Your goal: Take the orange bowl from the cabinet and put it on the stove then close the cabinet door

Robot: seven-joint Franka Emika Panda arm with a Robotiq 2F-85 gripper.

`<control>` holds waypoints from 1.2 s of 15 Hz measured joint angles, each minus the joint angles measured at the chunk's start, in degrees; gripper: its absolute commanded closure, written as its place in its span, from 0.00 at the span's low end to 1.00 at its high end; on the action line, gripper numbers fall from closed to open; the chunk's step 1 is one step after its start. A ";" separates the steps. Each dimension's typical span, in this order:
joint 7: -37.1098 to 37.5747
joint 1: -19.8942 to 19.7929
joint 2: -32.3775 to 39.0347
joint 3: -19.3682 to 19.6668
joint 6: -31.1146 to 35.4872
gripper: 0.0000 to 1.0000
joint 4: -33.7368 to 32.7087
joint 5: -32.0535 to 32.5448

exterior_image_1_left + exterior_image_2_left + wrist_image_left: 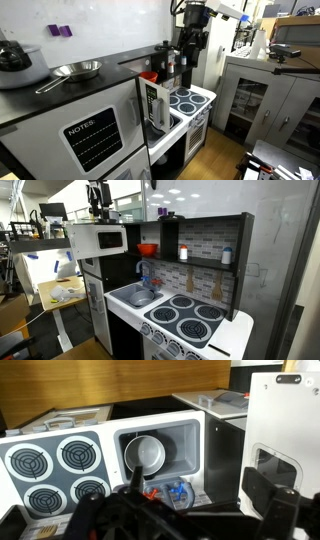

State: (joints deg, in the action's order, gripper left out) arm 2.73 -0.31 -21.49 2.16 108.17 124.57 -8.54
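My gripper hangs high over the toy kitchen, up from the stove and off toward its sink side, with open air all around it. I see nothing between the fingers. The wrist view shows only dark, blurred metal along its lower edge, and the jaws are parted wide.

The orange bowl sits inside the cabinet, a dark, square-edged recess up and back from the stove, above the sink. The bowl is round, smooth, glossy orange-red plastic, and it rests near the front lip of the recess.

The cabinet door stands swung open. It is an upright, white-framed panel with a window and slotted marks, and its free edge juts out just beside the sink.

The stove is flat white plastic with four dark round burners ringed in white, all four in full view. Beside it, the sink is a grey rectangular basin set in a white surround.

On the shelf above the back of the stove stand a small pale shaker and a small bottle, well apart from each other.

Beyond the door from the stove is the pale unit marked "NOTES", and a steel pan lies on its dark top. On the stove's other side, across a strip of floor, stands a grey glass-door cabinet.
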 measured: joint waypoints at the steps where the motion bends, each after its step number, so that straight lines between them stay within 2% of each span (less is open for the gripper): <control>1: 1.33 -0.21 -0.04 0.45 0.49 0.00 0.86 -1.34; 8: 14.63 -1.60 -1.99 1.16 8.30 0.00 6.93 -10.51; 14: 26.34 -1.61 -2.88 -0.20 21.17 0.00 12.16 -16.55; 18: 29.80 -1.61 -2.80 -0.47 29.19 0.00 16.19 -20.65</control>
State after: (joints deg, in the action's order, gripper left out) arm 32.53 -1.92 -24.29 1.69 137.36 140.77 -29.19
